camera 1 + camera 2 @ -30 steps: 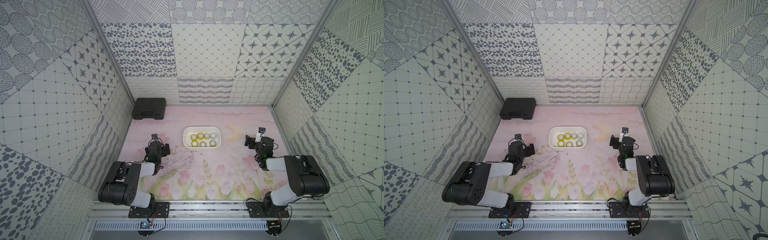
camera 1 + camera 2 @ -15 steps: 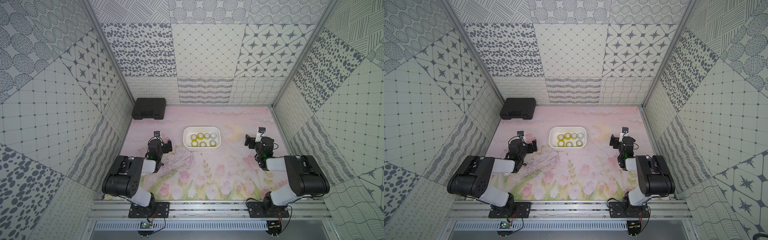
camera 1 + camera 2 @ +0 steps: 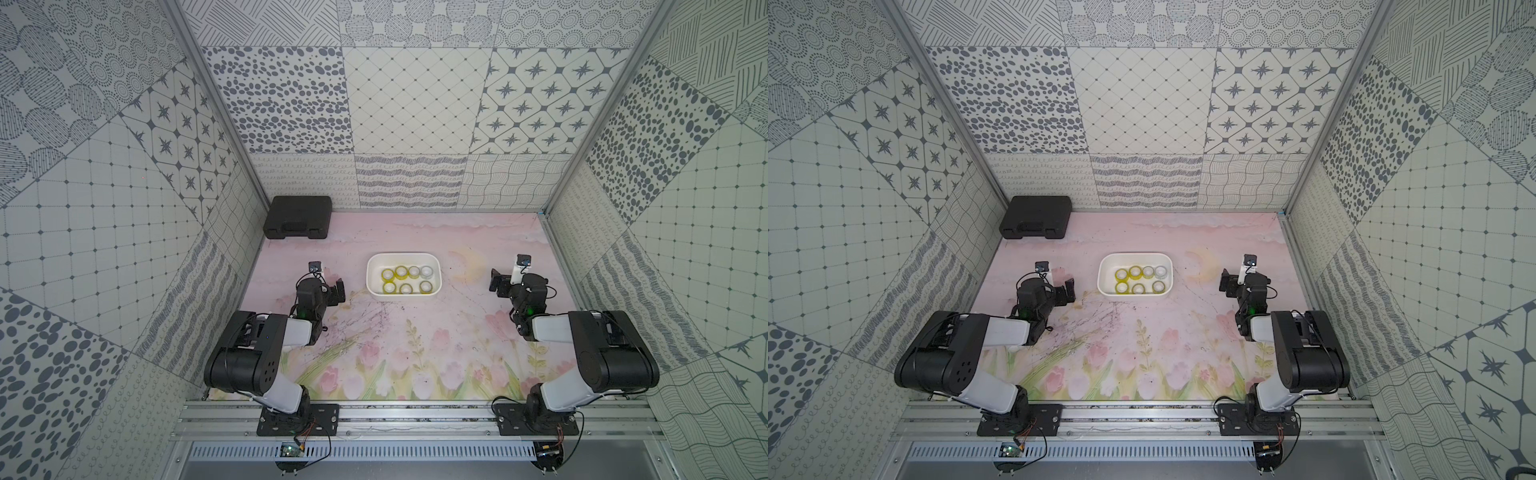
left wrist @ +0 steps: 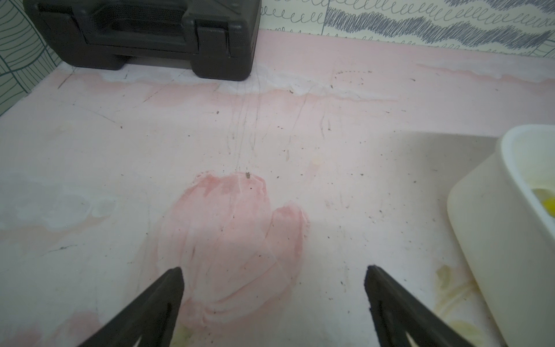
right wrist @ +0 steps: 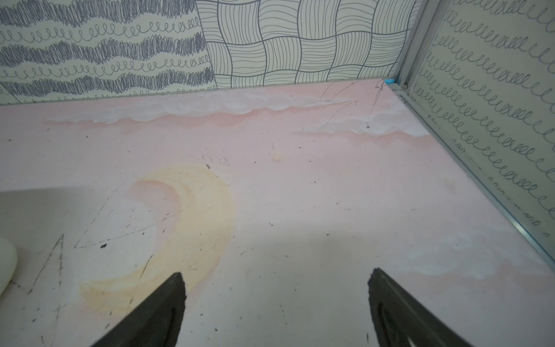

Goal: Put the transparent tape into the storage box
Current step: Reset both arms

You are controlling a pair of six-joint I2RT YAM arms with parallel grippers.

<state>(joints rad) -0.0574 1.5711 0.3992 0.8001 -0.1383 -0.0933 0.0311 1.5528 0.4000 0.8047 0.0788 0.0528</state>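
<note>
**Twin black-and-white arms on black plates**

The left arm (image 3: 249,365) and right arm (image 3: 611,361) share one build: bulky black joint housings linked by white shells. Each stands on a flat black base plate (image 3: 324,419) fixed with what look like screws at its corners, with red and black wires (image 3: 309,430) looping under it. A green light (image 3: 305,312) glows at each wrist, near a small camera (image 3: 315,267) on a white bracket. The left hand (image 4: 274,270) and right hand (image 5: 274,275) have matte black, tapering fingers (image 4: 159,306).

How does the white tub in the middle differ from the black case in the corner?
The white tub is open-topped and holds tape rings; the black case is shut. The tub sits in the middle; the case sits in a far corner. Both are rounded rectangles.
</note>
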